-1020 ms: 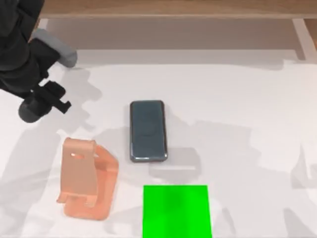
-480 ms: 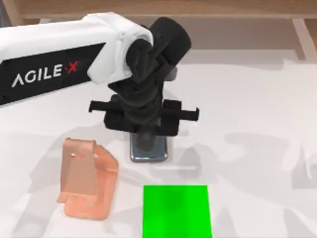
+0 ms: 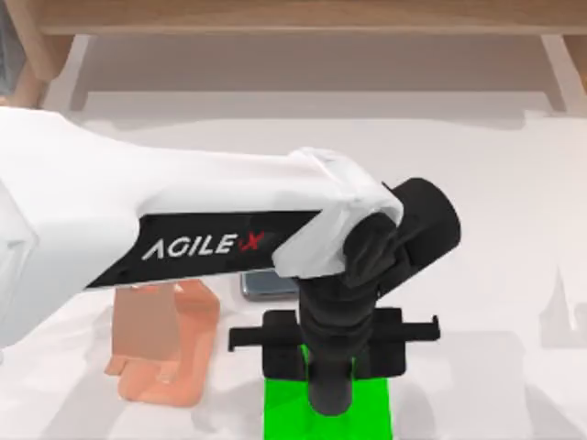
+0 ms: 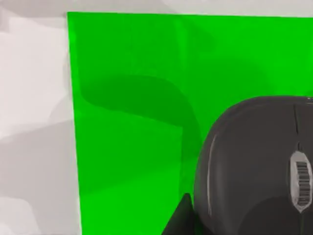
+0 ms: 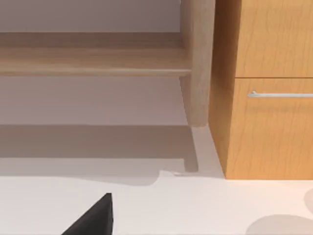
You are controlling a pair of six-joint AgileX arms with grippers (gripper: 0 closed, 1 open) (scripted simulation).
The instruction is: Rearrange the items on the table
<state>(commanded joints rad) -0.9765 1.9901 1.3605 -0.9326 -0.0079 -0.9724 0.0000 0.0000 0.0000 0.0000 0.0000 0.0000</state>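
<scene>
The left gripper (image 3: 332, 341) hangs over the far edge of the flat bright green square mat (image 3: 284, 412), its black crossbar spread wide above the mat; whether its fingers are open or closed I cannot tell. In the left wrist view, the small black oval computer mouse (image 4: 257, 166) with a grey scroll wheel sits close under the camera, over the green mat and casting a dark shadow on it; a dark fingertip (image 4: 181, 218) shows just beside the mouse's edge, though contact cannot be made out. Just beyond the green mat, a corner of the dark grey-blue glossy slab smartphone (image 3: 268, 285) peeks out from under the white forearm marked AGILEX, lying flat on the wide plain white surface (image 3: 514, 238). To the left of the green mat stands a salmon-pink plastic phone stand (image 3: 163, 348), partly covered by the arm. Well beyond the green mat, a light wooden shelf frame (image 3: 303, 16) runs along the back. The right arm is parked off to the side, its wrist view facing a wooden cabinet (image 5: 266, 88) with a metal handle.
</scene>
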